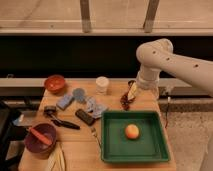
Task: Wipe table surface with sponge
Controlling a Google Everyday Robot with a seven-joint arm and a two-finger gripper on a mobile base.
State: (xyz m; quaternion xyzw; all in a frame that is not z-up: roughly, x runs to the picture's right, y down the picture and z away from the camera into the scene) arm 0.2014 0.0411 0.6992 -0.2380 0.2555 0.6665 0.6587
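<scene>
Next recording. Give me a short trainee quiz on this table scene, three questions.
1. True or false: the sponge lies inside the green tray.
2. What lies in the tray? A) a cup B) an orange fruit C) a cloth
3. Where is the gripper relative to the sponge?

Key: 1 false, it lies on the table surface near the red bowl. 2 B. 3 Well to its right, past the white cup, jaws open, not touching the sponge.

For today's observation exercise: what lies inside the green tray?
Only an orange fruit sits inside the green tray; its underside is hidden. The gripper hovers beyond the tray's far rim.
</scene>
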